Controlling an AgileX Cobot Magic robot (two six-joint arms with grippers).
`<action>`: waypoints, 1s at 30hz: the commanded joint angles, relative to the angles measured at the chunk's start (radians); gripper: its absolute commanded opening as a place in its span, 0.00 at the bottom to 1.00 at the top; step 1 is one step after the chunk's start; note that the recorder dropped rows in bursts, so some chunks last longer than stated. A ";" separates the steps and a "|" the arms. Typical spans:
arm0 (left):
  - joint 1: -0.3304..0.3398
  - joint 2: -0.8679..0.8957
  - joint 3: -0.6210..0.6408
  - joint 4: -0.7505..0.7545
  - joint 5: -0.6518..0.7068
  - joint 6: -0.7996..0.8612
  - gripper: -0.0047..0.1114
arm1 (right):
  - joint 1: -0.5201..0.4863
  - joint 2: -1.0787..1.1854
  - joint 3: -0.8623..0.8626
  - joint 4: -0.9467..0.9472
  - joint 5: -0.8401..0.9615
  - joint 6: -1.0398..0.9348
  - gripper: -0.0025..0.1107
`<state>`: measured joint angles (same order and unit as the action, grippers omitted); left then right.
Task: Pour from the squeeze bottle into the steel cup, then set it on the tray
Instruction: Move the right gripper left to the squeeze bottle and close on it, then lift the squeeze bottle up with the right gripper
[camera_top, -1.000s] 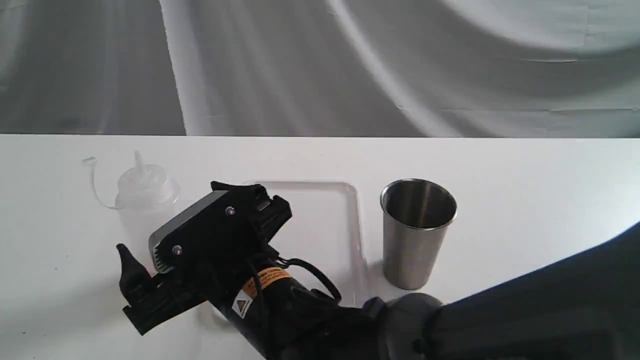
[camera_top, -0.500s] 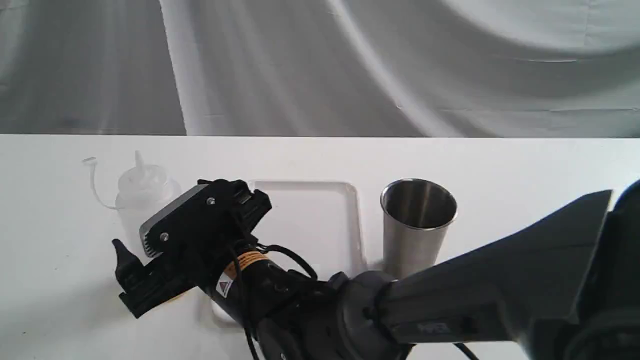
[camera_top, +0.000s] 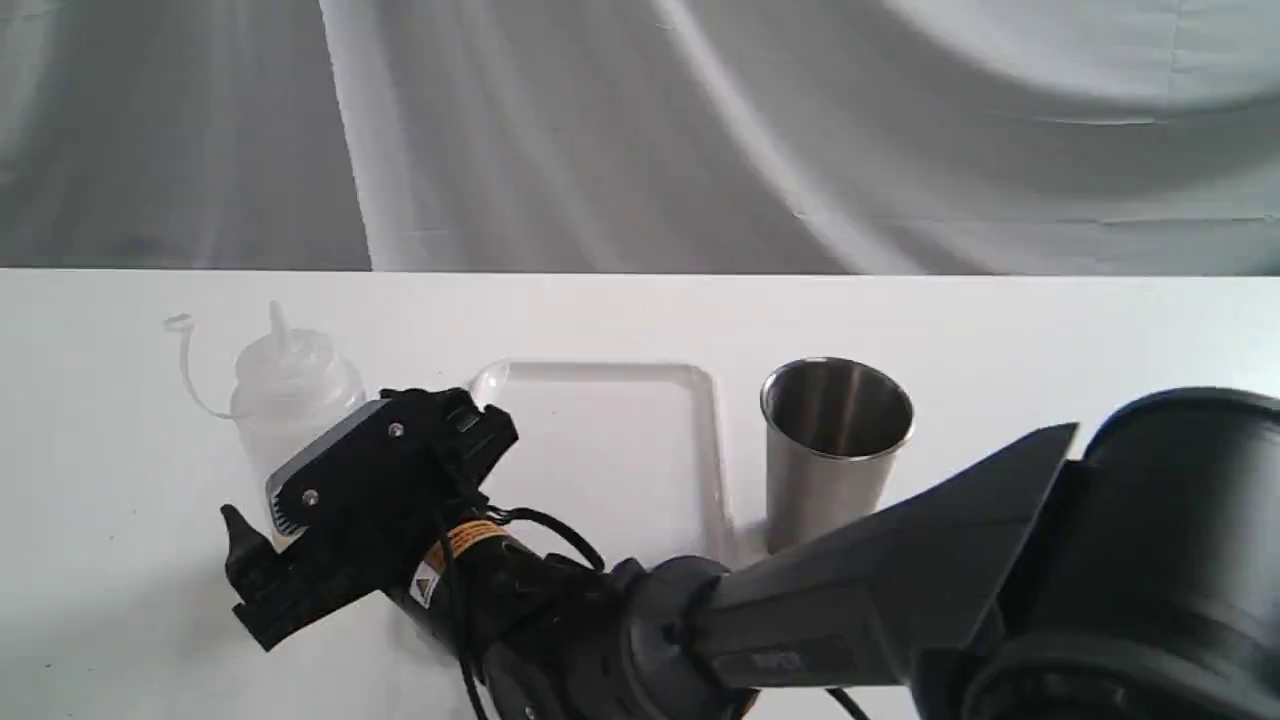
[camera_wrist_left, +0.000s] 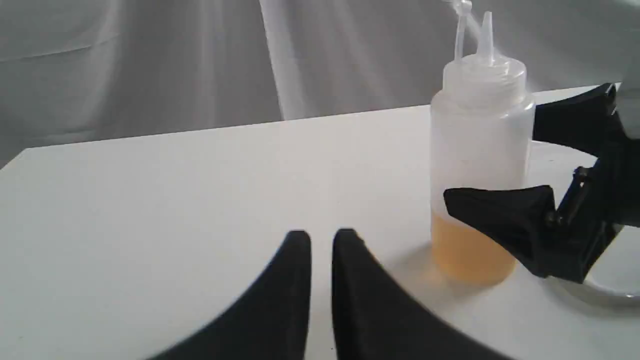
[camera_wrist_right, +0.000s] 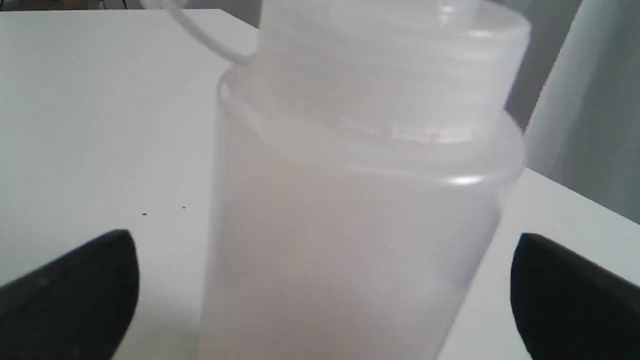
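- Amber in the lower part, cloudy white plastic above: logged the squeeze bottle (camera_top: 290, 390) thus, upright on the table (camera_top: 1050, 340), near the left end of the tray (camera_top: 600, 375), with the steel cup (camera_top: 835, 460) beyond the tray's other end.
- Noted nozzle pointing up, cap off on its thin strap, standing out to one side.
- Found right gripper (camera_wrist_right: 325, 280) reached across the middle, jaws spread wide to either side of the bottle body; gap visible on both sides in the right wrist view, nothing held.
- Found left gripper (camera_wrist_left: 320, 245) held well up over bare table near the bottle, fingers almost together, holding nothing.
- Judged step in hand: approach to the grasp, ahead of any pour. Could not make out contents of the cup's dark interior.
- Judged next move to call for a gentle close on the body (soft wall, open nozzle, so a hard squeeze likely to spurt), then lift, carry over the tray, tip nozzle above the cup rim.
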<state>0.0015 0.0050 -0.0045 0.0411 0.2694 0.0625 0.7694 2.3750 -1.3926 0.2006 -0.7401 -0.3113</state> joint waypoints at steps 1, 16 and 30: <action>-0.001 -0.005 0.004 0.002 -0.007 -0.002 0.11 | -0.006 0.022 -0.029 -0.006 -0.003 0.009 0.95; -0.001 -0.005 0.004 0.002 -0.007 -0.002 0.11 | -0.024 0.111 -0.121 0.001 -0.007 0.113 0.95; -0.001 -0.005 0.004 0.002 -0.007 -0.002 0.11 | -0.024 0.172 -0.191 -0.004 0.005 0.138 0.95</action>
<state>0.0015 0.0050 -0.0045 0.0411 0.2694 0.0625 0.7517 2.5443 -1.5784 0.2049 -0.7380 -0.1806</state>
